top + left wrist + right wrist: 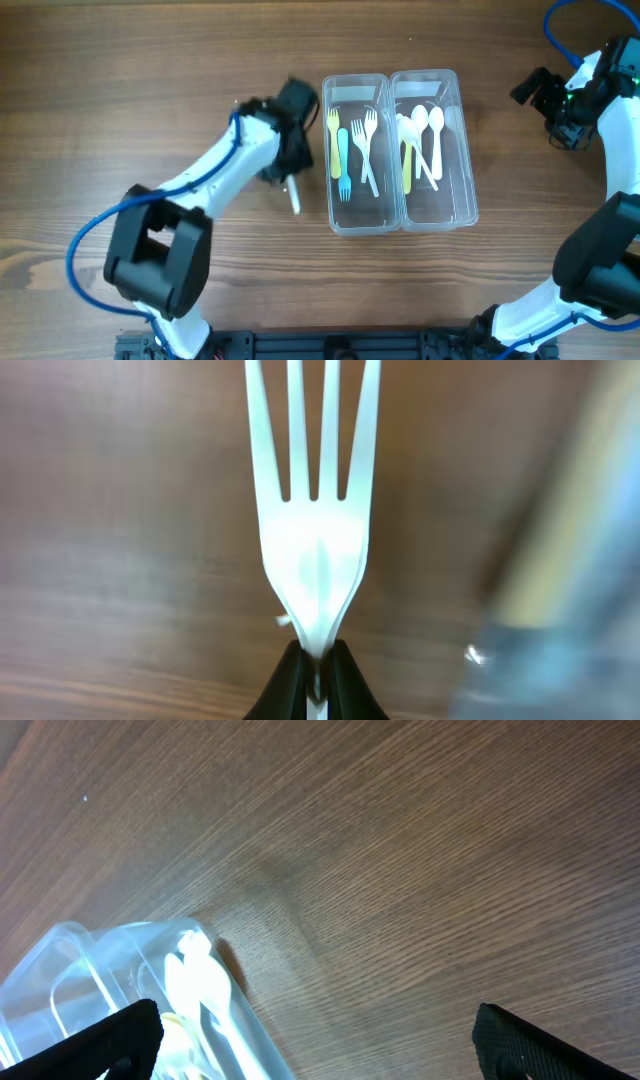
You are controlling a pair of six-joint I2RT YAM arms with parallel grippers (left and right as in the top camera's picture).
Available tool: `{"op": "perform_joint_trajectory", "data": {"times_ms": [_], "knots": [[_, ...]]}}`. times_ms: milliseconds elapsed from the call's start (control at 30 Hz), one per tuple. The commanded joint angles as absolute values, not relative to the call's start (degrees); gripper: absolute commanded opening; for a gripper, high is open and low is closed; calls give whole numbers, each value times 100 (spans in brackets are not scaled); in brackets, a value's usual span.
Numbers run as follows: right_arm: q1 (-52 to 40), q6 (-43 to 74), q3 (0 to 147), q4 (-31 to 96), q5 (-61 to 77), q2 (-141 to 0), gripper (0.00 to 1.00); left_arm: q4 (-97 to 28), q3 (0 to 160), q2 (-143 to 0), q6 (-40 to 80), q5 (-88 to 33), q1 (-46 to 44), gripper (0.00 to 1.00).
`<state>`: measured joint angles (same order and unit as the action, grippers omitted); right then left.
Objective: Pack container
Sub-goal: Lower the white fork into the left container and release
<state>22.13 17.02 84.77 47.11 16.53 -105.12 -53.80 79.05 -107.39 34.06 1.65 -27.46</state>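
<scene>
While the left jaws are clamped on the handle of a white fork just beside the left trough of the container, the right jaws stand wide apart and hold nothing, well off its other side. The container lies mid-way along the bench, forks and spoons inside.

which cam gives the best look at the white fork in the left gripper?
Left wrist: the white fork fills the frame, tines sharp, neck pinched in the left gripper. Overhead shows only a sliver of it poking out under the gripper. Right wrist doesn't show it.
</scene>
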Motion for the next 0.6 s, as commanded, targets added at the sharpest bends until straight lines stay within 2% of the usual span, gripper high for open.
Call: {"op": "perform_joint_trajectory", "data": {"times_ms": [0, 167, 367, 467, 533, 567], "knots": [[2193, 1669, 8462, 4694, 1699, -10545, 100, -5553, 9251, -10197, 2578, 158, -2834, 4], [2193, 1669, 8462, 4672, 1702, -10545, 100, -5159, 9813, -10151, 2285, 163, -3297, 4], [2193, 1671, 8462, 4676, 1702, -10545, 99, -5131, 9771, -10934, 2287, 152, -3658, 5], [2193, 1669, 8462, 4676, 1702, -10554, 99, -5096, 9771, -11343, 2265, -16, -3728, 14], [2176, 1667, 8462, 4678, 1699, -10571, 99, -5076, 9771, -11386, 2268, -60, -3728, 23], [2150, 1664, 8462, 4674, 1699, -10586, 98, -5050, 9773, -11384, 2268, -56, -3728, 36]]}}
